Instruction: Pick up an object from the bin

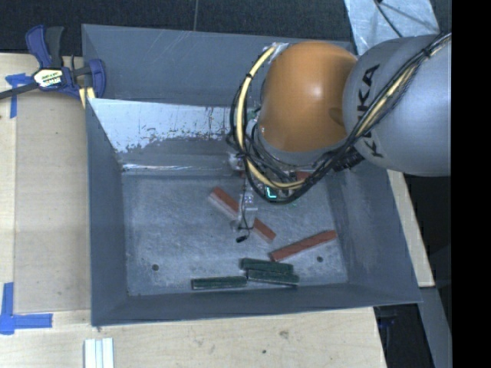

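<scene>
- Camera view: the gripper (243, 234) hangs tip-down over the middle of the bin floor. Whether its jaws are apart or together cannot be told, and nothing can be seen clamped between them.
- A brown bar (224, 201) lies on a diagonal under the gripper. One stretch shows just far-left of the tip and another just near-right of it. Whether this is one bar or two cannot be told, nor whether the tip touches it.
- A long brown bar (303, 245) lies flat to the right of the tip, near it but apart, with its right end angled toward the far side.
- A short green bar (267, 265) lies on the near side of the tip. A second green bar (275, 279) sits just beside it on the near side.
- A third green bar (219, 283) lies to the near left, along the near wall.
- The bin (107, 205) has grey sloping walls.
- An orange cover (303, 98) with looped cables sits above the gripper. The grey arm (406, 106) enters from the right.
</scene>
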Available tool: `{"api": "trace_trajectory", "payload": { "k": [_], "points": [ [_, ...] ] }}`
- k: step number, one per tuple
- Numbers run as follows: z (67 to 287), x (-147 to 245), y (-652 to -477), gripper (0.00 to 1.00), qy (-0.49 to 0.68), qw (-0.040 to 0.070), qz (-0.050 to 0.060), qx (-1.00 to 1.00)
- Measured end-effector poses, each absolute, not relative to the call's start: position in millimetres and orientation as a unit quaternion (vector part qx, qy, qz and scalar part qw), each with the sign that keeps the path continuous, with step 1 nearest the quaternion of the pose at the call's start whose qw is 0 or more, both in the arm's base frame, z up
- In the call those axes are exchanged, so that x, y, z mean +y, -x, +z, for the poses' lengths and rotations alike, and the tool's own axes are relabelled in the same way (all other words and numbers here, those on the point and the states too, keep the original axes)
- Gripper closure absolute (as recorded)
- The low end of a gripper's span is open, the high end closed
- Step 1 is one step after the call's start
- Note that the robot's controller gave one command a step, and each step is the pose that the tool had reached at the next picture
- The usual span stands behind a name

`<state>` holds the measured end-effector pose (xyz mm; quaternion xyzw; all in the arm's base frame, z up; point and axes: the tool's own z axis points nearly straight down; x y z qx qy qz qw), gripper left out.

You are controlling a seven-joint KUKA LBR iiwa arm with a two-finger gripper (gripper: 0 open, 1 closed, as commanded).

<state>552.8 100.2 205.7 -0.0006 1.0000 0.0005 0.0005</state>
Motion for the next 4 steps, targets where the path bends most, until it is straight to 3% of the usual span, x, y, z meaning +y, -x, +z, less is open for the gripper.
{"api": "trace_trajectory", "payload": {
  "k": [1,2,3,4],
  "points": [
    [69.9,26.3,-557.0,0.00,-0.033,0.001,0.000,0.999],
    [71.3,26.8,-558.4,1.00,-0.033,0.003,0.001,0.999],
    [204.2,-15.1,-543.7,1.00,0.066,0.002,0.000,0.998],
    [195.3,3.8,-573.0,1.00,0.035,0.003,0.000,0.999]
  ]
}}
